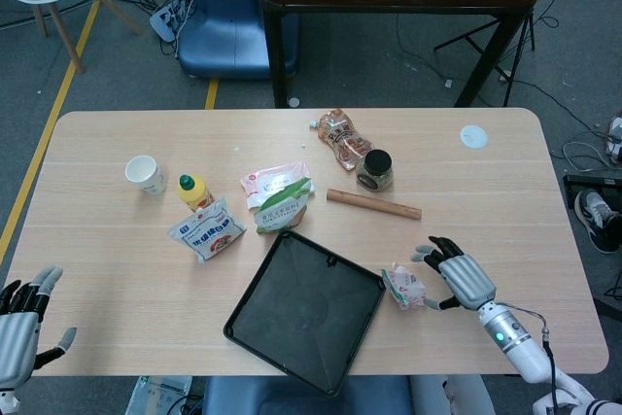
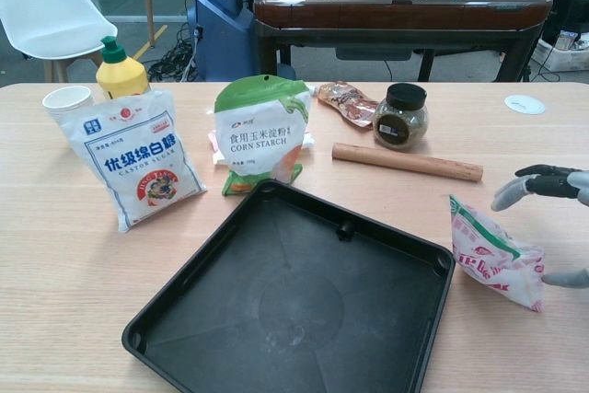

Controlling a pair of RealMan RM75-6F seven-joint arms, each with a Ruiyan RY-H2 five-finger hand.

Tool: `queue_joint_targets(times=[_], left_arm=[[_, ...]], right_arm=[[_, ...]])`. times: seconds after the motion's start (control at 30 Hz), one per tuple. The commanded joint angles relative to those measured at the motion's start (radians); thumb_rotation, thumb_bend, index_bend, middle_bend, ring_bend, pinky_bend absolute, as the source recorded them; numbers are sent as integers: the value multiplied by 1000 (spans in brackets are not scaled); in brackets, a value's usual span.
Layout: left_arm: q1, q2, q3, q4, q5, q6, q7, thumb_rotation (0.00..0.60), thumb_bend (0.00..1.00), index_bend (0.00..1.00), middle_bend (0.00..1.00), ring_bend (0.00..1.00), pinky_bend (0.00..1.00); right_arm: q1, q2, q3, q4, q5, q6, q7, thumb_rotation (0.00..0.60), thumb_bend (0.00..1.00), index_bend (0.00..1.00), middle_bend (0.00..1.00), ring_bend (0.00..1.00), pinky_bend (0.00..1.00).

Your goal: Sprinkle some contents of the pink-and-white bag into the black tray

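Here the pink-and-white bag lies on the wooden table just beside the right corner of the black tray, its printed face up. The right hand sits next to the bag on its far side from the tray, fingers spread and arched apart — in the chest view there is bare table between the upper fingers and the bag, while one lower fingertip lies right at the bag's bottom corner, and whether it touches cannot be told. The hand holds nothing. The tray rests at an angle on the near half of the table, its dark floor dull and dusty-looking.

Behind the tray stands a green-and-white corn starch pouch, with a flat pink packet lying behind it. To the left a white sugar bag leans upright, a yellow squeeze bottle with a green cap just behind it and a paper cup further left. A wooden rolling pin lies between the tray and a dark-lidded glass jar; a clear snack packet lies beside the jar.

The left hand hangs off the table's near-left edge — fingers open, empty
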State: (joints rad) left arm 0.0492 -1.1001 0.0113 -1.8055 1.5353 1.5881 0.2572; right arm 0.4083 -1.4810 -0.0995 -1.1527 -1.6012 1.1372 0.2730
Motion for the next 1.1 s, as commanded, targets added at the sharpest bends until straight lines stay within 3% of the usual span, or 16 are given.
queue_joint_targets(times=[0.03, 0.37, 0.97, 1.1], left_arm=[[3, 3, 2, -9, 1, 3, 11, 600, 248, 97, 108, 150, 58], [9, 7, 7, -32, 6, 9, 41, 600, 248, 97, 108, 151, 58], [13, 6, 6, -41, -1, 6, 56, 600, 248, 97, 107, 150, 58], [12, 5, 6, -39, -2, 4, 55, 600, 248, 97, 107, 150, 58]], right_arm=[[12, -16, 1, 25, -9, -16, 11, 598, 16, 266, 186, 41, 22], [27, -37, -25, 65, -50, -28, 76, 556, 17, 266, 183, 40, 12], [59, -100, -26, 166, -72, -47, 120, 562, 16, 266, 185, 40, 11], [65, -113, -27, 190, -72, -53, 134, 573, 70, 294, 214, 40, 10]])
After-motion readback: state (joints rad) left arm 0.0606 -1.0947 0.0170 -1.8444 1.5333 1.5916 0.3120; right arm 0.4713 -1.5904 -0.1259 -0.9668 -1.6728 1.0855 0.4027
